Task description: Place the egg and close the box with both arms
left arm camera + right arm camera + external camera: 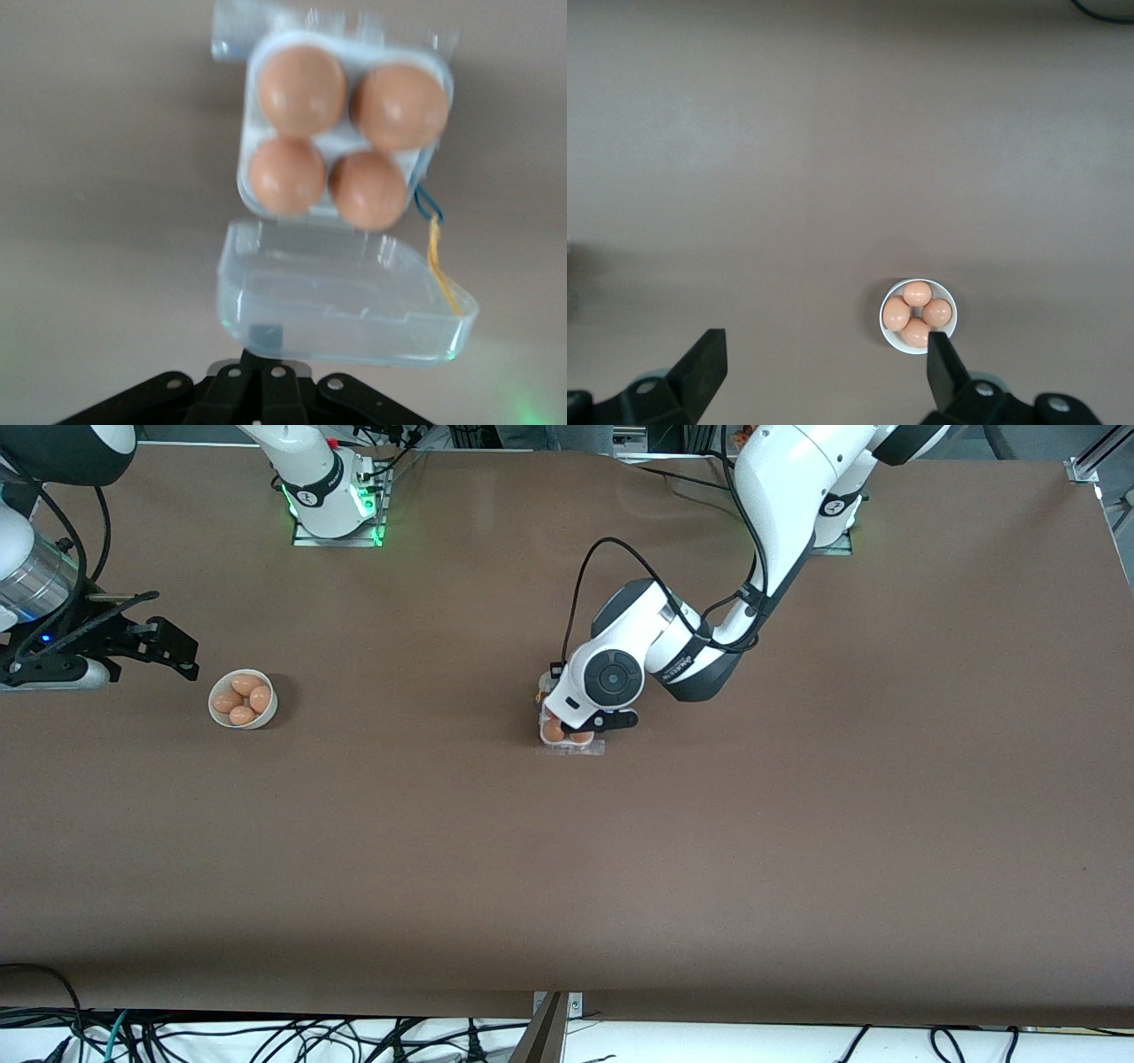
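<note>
The box (571,742) sits mid-table under the left arm's wrist. In the left wrist view its whitish tray (341,146) has an orange-brown egg (301,88) in every cell. Its clear lid (345,301) stands open, hinged along the tray's edge. My left gripper (266,359) is shut, its joined fingertips touching the lid's outer face and showing dark through the plastic. My right gripper (168,646) hangs open and empty over the table at the right arm's end, beside the bowl. The right arm waits.
A round white bowl (266,717) holding several eggs (247,685) stands toward the right arm's end of the table; its rim (884,319) shows close to one right fingertip (939,359). A yellow and blue string (438,257) hangs at the box's side.
</note>
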Robot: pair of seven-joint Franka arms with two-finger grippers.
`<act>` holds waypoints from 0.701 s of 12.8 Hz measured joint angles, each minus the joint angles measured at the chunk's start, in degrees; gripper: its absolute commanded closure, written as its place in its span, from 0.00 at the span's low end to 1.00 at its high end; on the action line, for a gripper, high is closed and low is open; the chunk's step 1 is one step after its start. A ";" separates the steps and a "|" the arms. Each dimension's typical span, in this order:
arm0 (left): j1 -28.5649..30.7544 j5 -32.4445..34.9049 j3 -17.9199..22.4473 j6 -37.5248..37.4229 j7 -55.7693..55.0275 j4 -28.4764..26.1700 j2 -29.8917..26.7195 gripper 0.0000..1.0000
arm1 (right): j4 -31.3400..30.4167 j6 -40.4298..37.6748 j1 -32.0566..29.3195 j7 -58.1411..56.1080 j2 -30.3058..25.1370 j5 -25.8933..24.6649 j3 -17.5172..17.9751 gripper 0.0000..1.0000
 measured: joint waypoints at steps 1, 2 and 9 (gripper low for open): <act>0.09 0.00 0.98 0.62 0.00 0.68 -0.01 0.92 | 0.00 0.00 0.00 0.00 0.10 0.00 0.00 0.00; 0.29 0.00 1.74 0.68 0.00 1.92 -0.05 0.82 | 0.00 0.00 0.00 0.00 0.19 0.00 0.00 0.00; 7.39 7.25 6.89 -7.67 4.38 10.18 -6.64 0.14 | 0.04 0.01 -0.07 0.00 0.29 0.01 -0.02 0.00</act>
